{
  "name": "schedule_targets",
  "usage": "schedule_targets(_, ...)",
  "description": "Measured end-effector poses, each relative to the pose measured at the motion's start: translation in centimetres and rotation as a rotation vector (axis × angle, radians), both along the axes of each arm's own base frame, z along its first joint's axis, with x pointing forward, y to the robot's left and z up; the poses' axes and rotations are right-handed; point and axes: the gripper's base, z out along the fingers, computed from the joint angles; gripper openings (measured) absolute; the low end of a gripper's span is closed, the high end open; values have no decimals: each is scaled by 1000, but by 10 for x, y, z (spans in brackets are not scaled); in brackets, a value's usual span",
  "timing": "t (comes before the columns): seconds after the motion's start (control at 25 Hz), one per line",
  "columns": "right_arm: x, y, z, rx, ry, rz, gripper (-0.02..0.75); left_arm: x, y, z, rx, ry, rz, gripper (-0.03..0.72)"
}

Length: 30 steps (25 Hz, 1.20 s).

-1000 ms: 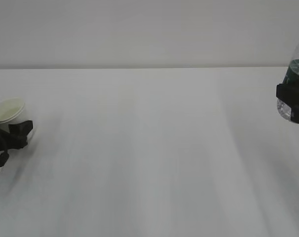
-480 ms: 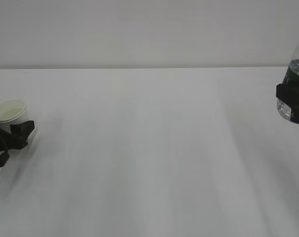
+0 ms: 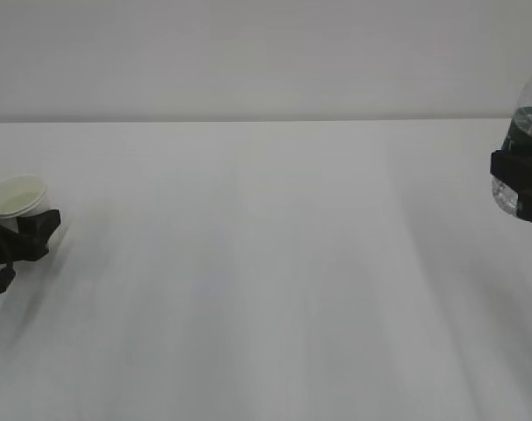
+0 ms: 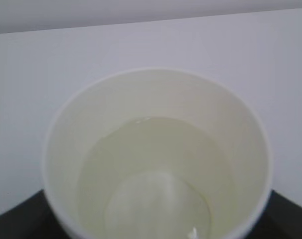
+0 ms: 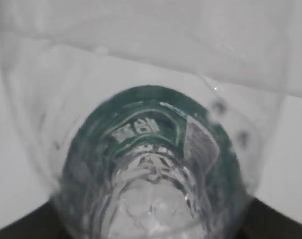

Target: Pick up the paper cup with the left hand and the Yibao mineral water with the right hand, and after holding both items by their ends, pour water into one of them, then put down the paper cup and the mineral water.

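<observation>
Water is seen inside the paper cup (image 3: 16, 197) — upright, mouth upward, between the left hand's (image 3: 20, 235) parted fingers. Far right of it, the Yibao mineral water (image 3: 528, 140) stands upright — clamped by the right hand (image 3: 519, 180).

White table (image 3: 275, 263), plain pale wall (image 3: 248, 53) behind

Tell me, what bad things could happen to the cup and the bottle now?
The paper cup has water in it and stands upright between the left hand's fingers near the table's left edge, so a bump on pulling away could spill it. The Yibao mineral water has no cap and hangs in the right hand above the table, so a slip or a hard landing might splash.
</observation>
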Motion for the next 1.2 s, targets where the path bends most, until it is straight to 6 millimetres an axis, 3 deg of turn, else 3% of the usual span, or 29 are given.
schedule_targets(0.16, 0, 0, 0, 0, 2, 2, 384, -1, 0, 0, 0, 2, 0, 568)
schedule_targets(0.44, 0, 0, 0, -1, 0, 4, 384, -3, 0, -1, -1, 10, 0, 657)
schedule_targets(1.2, 0, 1, 0, 7, -2, 6, 384, -42, -3, 11, -31, 68, 43, 643)
